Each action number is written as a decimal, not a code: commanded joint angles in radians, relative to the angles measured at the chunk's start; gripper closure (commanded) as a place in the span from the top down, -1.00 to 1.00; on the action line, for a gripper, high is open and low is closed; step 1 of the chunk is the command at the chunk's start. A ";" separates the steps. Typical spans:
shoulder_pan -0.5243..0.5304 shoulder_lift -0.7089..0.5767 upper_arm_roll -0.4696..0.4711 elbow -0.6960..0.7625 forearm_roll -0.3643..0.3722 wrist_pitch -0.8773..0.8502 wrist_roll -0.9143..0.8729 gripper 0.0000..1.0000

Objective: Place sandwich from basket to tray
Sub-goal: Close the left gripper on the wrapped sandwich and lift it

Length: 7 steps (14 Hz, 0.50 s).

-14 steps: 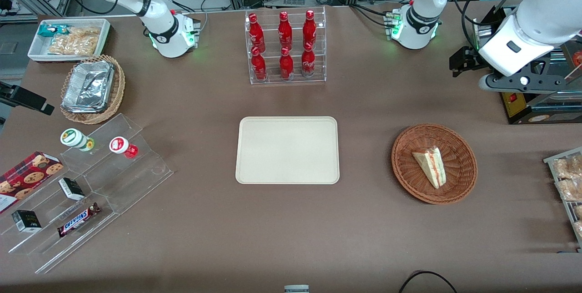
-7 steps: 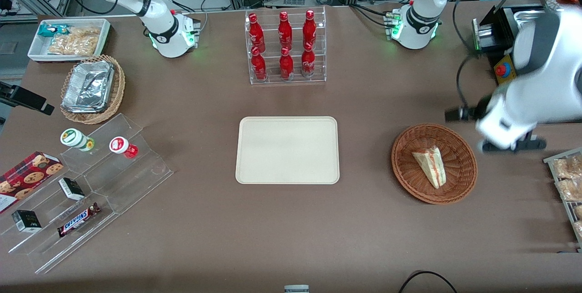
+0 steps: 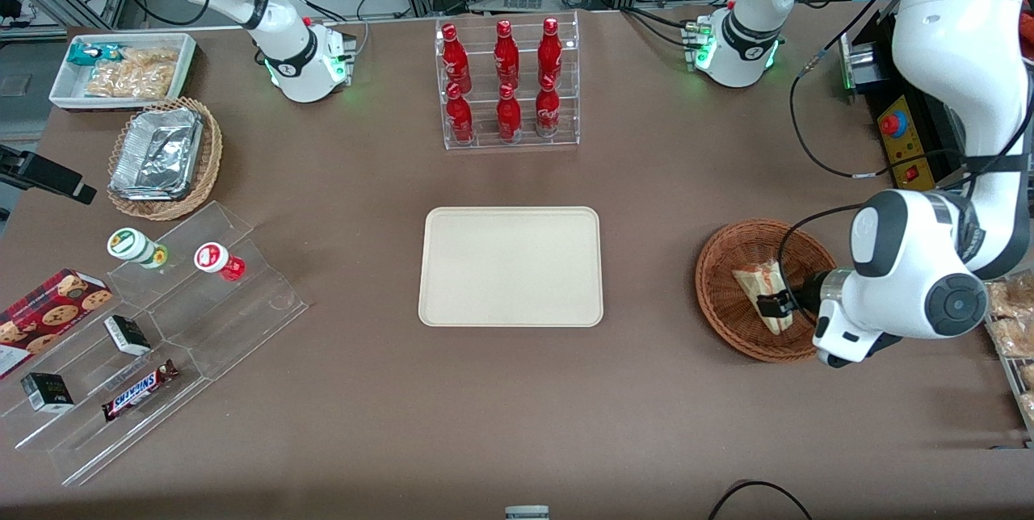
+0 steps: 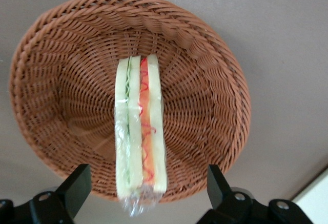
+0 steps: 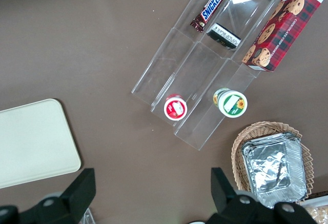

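the sandwich (image 3: pixel 762 294) (image 4: pixel 140 131) lay in the basket (image 3: pixel 727 306) (image 4: pixel 205 85), a wrapped wedge resting on its side with its red and green filling layers facing up toward the wrist camera. the basket sat on the brown worktop (image 3: pixel 517 407), toward the working arm's end, well apart from the tray (image 3: pixel 510 266) (image 5: pixel 31 142) at the middle. the hand (image 3: pixel 775 306) (image 4: pixel 148 196) hung above the basket, right over the sandwich. its fingers (image 4: pixel 77 185) stood wide apart, one on each side of the wedge's wrapped end, and did not touch it. the tray lay flat with nothing on it, nearer the front camera than a clear rack of red bottles (image 3: pixel 507 82).
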 commanded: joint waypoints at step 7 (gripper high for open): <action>0.013 0.031 0.015 -0.136 0.036 0.138 -0.027 1.00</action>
